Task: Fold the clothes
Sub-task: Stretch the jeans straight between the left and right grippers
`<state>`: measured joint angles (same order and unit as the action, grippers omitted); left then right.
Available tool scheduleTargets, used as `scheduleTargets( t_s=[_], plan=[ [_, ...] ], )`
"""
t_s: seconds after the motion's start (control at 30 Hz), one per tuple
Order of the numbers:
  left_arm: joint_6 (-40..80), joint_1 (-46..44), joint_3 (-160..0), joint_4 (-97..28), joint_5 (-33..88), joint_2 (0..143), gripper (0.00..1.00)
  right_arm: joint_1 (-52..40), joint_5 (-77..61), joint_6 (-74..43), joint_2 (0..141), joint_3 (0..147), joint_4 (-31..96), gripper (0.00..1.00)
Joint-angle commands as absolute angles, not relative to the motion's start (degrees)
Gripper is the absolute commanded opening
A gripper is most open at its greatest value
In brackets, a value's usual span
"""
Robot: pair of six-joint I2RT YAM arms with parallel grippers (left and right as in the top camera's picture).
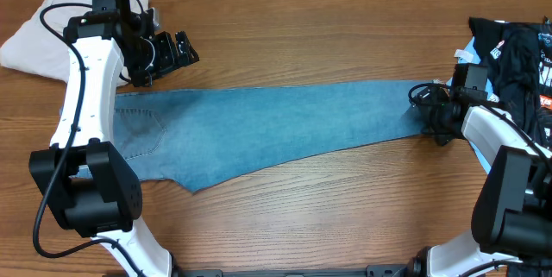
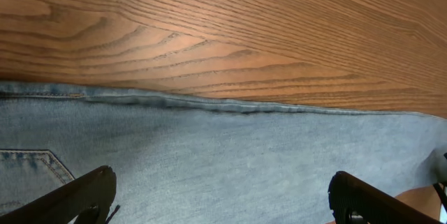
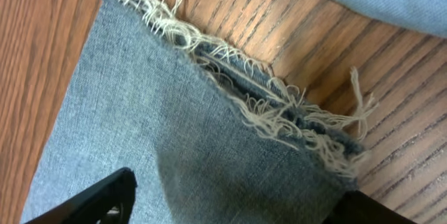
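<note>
The clothes, light blue jeans (image 1: 285,126), lie flat across the table, folded lengthwise, with the waist and a stitched pocket (image 1: 142,130) at the left and the leg ends at the right. My left gripper (image 1: 177,53) hovers open over the jeans' far edge near the waist; in the left wrist view its fingers (image 2: 84,196) stand wide apart above the denim (image 2: 230,154). My right gripper (image 1: 429,109) sits low at the frayed hem (image 3: 279,105). Its jaws stand apart on either side of the hem cloth (image 3: 154,112), not clamped on it.
Beige trousers (image 1: 34,40) lie bunched at the back left, behind the left arm. A black printed garment with pale blue cloth (image 1: 517,48) lies at the back right, close to the right arm. Bare wooden table (image 1: 328,208) lies in front of the jeans.
</note>
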<state>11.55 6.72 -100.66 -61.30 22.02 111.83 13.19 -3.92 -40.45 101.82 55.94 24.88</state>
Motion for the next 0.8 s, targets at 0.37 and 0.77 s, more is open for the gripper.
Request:
scheduleTargets(
  t_s=[0.37, 0.77],
  plan=[
    [10.26, 6.35, -101.67, -61.08, 20.34, 112.4, 1.0, 13.26, -3.51, -41.69, 107.81, 54.76, 22.94, 0.2],
    [10.26, 6.35, -101.67, -61.25, 20.34, 112.4, 1.0, 14.46, -0.08, -42.68, 106.24, 60.4, 29.82, 0.04]
  ],
)
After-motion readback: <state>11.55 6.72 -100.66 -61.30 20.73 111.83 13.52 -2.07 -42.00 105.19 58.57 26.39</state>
